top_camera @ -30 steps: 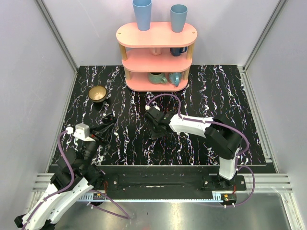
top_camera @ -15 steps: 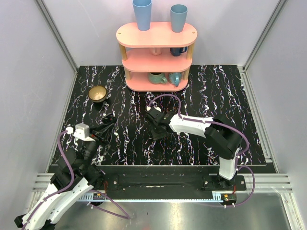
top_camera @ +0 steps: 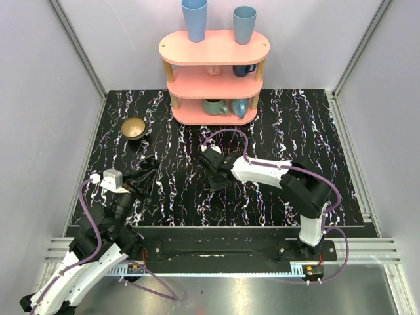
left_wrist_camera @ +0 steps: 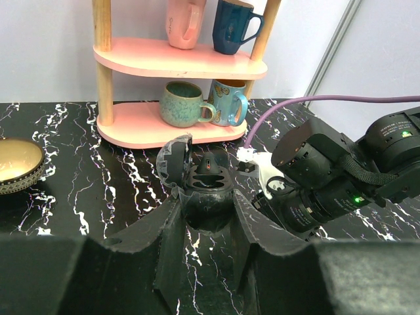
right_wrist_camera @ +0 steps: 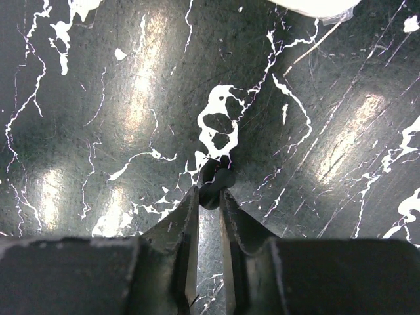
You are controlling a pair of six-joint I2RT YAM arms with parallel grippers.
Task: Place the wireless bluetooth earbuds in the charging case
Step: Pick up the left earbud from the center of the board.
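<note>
Two jobs to balance, judging by the layout: steady the seat, then carry the piece across. Hold the charging case [left_wrist_camera: 207,178] level at the centre of the left wrist view, lid [left_wrist_camera: 174,154] tipped back toward the left, wells facing up and unobstructed. Check the pinch on the earbud [right_wrist_camera: 215,182] before lifting: small, rounded, apt to squirt out of the tips. Lift straight up off the black marble table [right_wrist_camera: 98,105], no dragging across the glossy surface, no sideways travel until clear. Come at the case from above, line up over a well, press gently, release only once seated.

Left claw [left_wrist_camera: 207,200], lower centre of its own view: closed on the dark body of the case, one finger on each side. Right claw [right_wrist_camera: 209,192], lower centre of its own view: narrowed to a thin slot, tips down at the marble, pinching the small dark earbud between them; firmness of that grip not readable. White rounded edge [right_wrist_camera: 315,5] at the top right of that view: too cropped to name.
</note>
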